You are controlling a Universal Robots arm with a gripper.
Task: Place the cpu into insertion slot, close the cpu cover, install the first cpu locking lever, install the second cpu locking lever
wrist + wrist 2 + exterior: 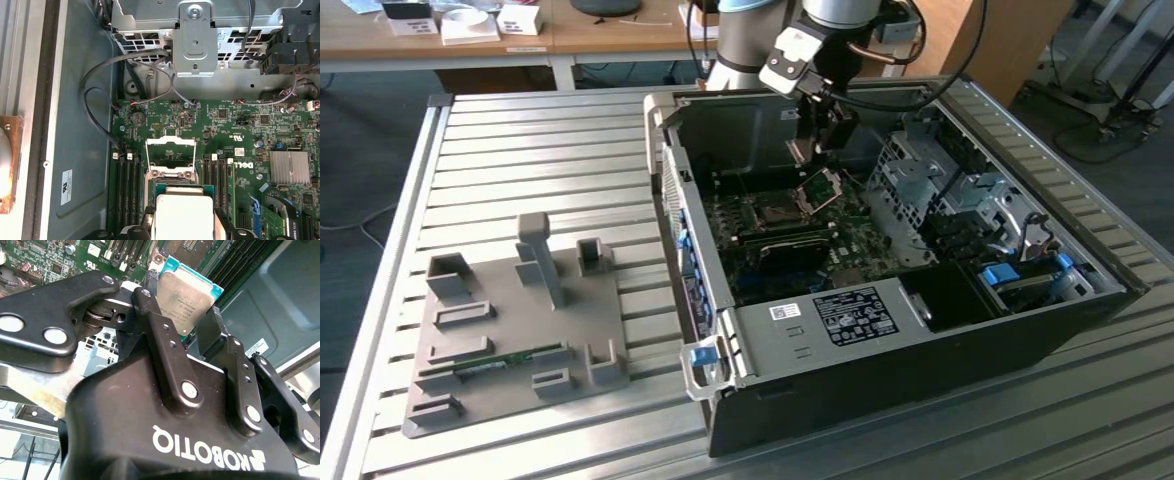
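The small, flat, square cpu with a silver-grey metal top (189, 290) is gripped by two opposite edges in the black two-finger gripper (181, 307), whose fingers (152, 315) are closed to the chip's width. It hangs above the green motherboard (240, 130), clear of the board's square dark insertion slot (781, 210). The silver frame cpu cover (822, 187) stands raised beside that slot. The board sits inside an open black computer case (921, 370).

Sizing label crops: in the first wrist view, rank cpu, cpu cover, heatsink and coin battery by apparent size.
1. cpu, though nearest the camera.
2. cpu cover and heatsink, about alike.
3. coin battery.
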